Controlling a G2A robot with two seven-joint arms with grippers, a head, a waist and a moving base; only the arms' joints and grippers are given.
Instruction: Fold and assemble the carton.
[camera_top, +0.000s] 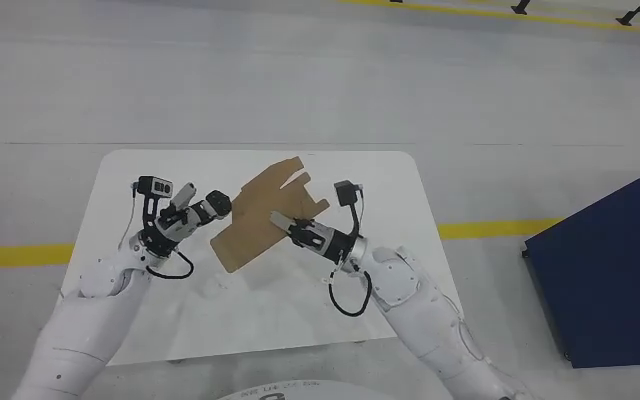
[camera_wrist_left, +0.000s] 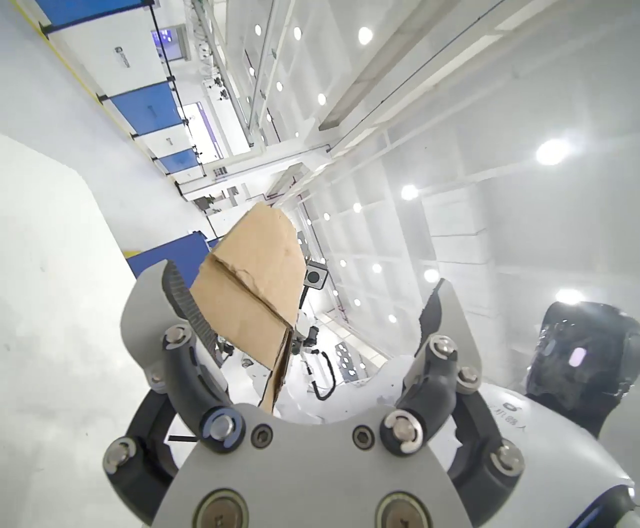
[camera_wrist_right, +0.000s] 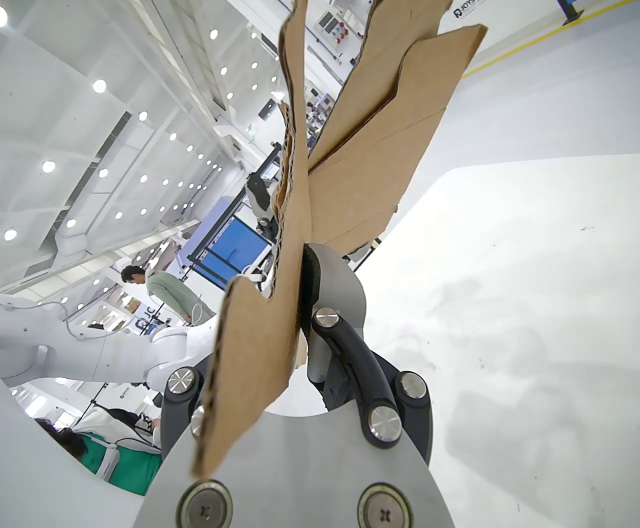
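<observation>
Carton: a flat brown carton (camera_top: 262, 215) blank, part-folded, is held up on a slant over the middle of the white bench (camera_top: 380, 170); its notched flaps point toward the far edge and its broad end toward the near-left.
Right end effector: the right end effector (camera_top: 283, 222) is clamped on the carton near its middle; from the right wrist the board (camera_wrist_right: 360, 165) runs edge-on straight out of the grip (camera_wrist_right: 295, 280), with a second panel splayed off to one side.
Left end effector: the left end effector (camera_top: 205, 200) sits just beside the carton's left edge with its fingers spread apart; from the left wrist the board (camera_wrist_left: 250, 290) stands close against one ribbed finger (camera_wrist_left: 175, 295), the other finger well off it; I cannot tell whether that pad is touching the board.
Hidden: one of the right end effector's fingers is covered by the cardboard, so I see only the other (camera_wrist_right: 325, 280); the carton's underside and inner folds are hard to make out; whether its lowest corner rests on the bench or hangs just above it, I cannot tell; its far flaps are cut off at the edge of the right wrist view.
Edges and room: the carton is well in from the bench's left and right edges; the arms come in over the near edge, one from each side; a dark blue box (camera_top: 600, 280) stands on the floor well apart from the right edge.
</observation>
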